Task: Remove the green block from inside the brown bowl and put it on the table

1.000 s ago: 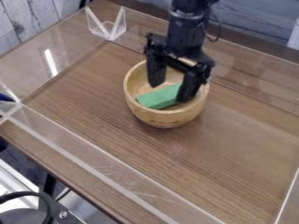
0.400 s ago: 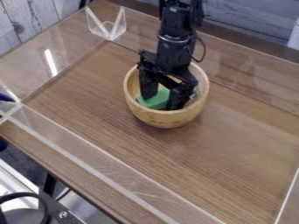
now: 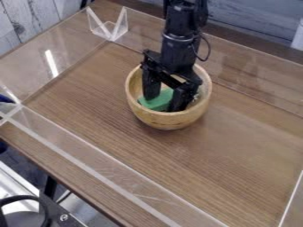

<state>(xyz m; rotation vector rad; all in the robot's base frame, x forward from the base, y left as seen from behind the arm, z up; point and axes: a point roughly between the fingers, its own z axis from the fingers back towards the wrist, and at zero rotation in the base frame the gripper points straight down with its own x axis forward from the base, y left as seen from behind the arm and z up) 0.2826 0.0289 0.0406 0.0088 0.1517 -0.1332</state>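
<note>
While the green block [image 3: 158, 104] lies inside the brown bowl [image 3: 169, 116] on the tabletop [image 3: 201, 168], the gripper [image 3: 167, 96] reaches straight down into the bowl. Its jaws stand wide apart, straddling the block.

The table [image 3: 178, 168] is brown wood-grain with a smooth, faintly glossy finish. The clear acrylic walls [image 3: 71, 146] around it are transparent and shiny, catching pale glints along their edges. On the table, the brown bowl [image 3: 169, 119] looks like light-tan wood, smooth and matt. Inside the bowl, the green block [image 3: 158, 102] is a plain, even bright green, matt-looking. Over the bowl, the gripper [image 3: 165, 96] is black, apparently hard plastic or metal, dull-finished.
</note>
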